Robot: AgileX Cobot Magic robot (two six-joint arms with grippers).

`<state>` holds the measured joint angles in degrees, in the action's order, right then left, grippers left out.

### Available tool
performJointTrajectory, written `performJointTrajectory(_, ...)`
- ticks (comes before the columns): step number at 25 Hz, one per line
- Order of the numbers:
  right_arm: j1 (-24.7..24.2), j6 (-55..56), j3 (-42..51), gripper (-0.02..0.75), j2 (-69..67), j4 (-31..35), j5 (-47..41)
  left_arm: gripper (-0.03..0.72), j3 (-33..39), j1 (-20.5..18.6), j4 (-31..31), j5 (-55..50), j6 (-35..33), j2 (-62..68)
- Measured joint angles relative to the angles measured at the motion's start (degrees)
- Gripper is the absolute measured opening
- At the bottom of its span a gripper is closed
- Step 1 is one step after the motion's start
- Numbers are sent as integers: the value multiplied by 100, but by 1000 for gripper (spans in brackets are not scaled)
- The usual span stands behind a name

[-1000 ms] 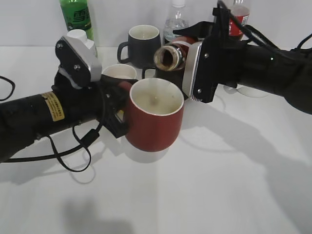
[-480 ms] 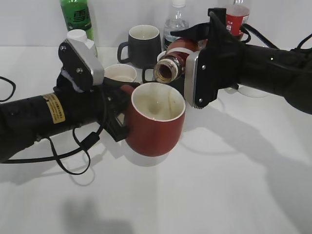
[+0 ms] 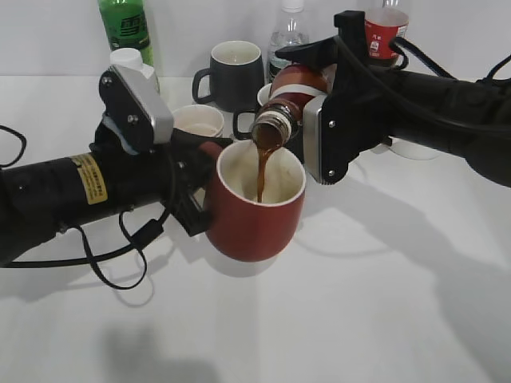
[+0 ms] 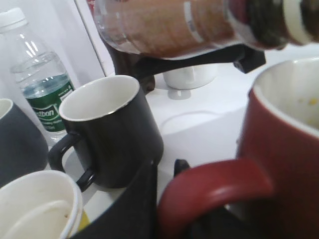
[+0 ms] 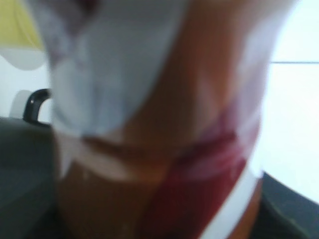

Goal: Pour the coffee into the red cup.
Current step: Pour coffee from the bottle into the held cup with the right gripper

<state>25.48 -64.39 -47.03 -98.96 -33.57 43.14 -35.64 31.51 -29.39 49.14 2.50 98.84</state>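
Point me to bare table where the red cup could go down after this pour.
Free: the wide front table, below the red cup and both arms, and the stretch front right under the right arm. Crowded: the back row behind the cup, with black mugs, a white cup, a green bottle, a water bottle and a cola bottle.

We note the coffee (image 3: 261, 171) as a thin dark-brown stream falling from the bottle (image 3: 289, 96) mouth into the red cup (image 3: 255, 203). Bottle: small, curvy, brown/orange/white label, uncapped, tipped neck-down w/ mouth just above the cup rim. Cup: large, rounded, dark red, pale interior, held off the table and about upright. Its loop handle (image 4: 214, 186) faces the left wrist view. Fill level: can't tell.
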Motion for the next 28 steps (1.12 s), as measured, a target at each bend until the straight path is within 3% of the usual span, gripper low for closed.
performJointTrajectory(28,0,-797,-6,503,0,341,283,73,0,2,-351,0,23,0)
